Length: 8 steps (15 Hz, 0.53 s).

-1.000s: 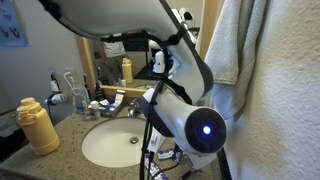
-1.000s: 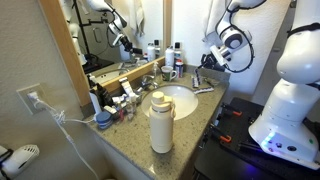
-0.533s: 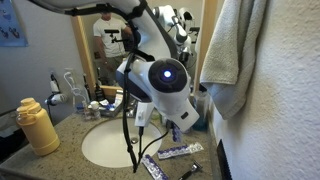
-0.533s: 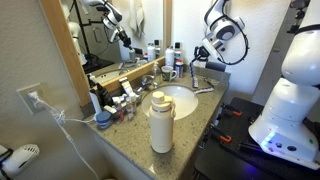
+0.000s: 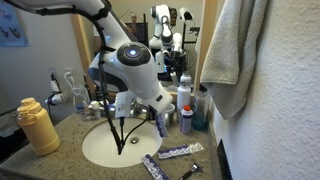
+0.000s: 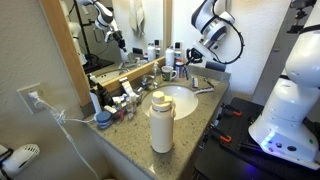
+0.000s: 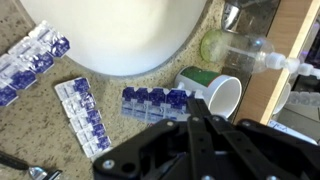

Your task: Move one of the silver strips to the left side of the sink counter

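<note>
Pincer (image 7: 196, 124) hangs well above the speckled surface (image 7: 30, 135). Its dark fingers crowd together in the wrist view, pinched shut. The nearest silver strip (image 7: 160, 101) is held in its fingertips at 11 o'clock, long axis running 9 to 3, below the white basin (image 7: 110, 35). Two sister strips (image 7: 82, 117) sit farther out, toward 9 and 10. I'd say no reach is needed.

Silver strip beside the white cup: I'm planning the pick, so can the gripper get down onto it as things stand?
No. In the wrist view the silver strip hangs from the gripper's closed fingers; only the white cup stands close by.
</note>
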### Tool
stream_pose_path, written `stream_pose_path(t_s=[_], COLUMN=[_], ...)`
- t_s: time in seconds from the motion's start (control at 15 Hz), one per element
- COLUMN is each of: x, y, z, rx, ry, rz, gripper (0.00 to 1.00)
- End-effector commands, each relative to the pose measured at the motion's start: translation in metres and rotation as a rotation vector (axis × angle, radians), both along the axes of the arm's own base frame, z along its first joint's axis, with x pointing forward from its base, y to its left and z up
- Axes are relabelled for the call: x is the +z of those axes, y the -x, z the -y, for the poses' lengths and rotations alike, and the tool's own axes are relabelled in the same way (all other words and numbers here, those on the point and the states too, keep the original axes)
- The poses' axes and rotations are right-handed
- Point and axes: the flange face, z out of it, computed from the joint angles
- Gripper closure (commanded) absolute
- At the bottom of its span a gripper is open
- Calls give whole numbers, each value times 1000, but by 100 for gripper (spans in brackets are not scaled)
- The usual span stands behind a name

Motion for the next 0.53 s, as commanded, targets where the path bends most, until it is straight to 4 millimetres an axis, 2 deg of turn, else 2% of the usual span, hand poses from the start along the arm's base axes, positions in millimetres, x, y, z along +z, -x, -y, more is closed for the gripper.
stream_pose_path(t_s=[0.0,0.47], x=[-1,-22], y=[0,-23], z=[-39,-106], rx=[64,270], ry=[34,79], rz=[-51,-199], gripper=[100,100])
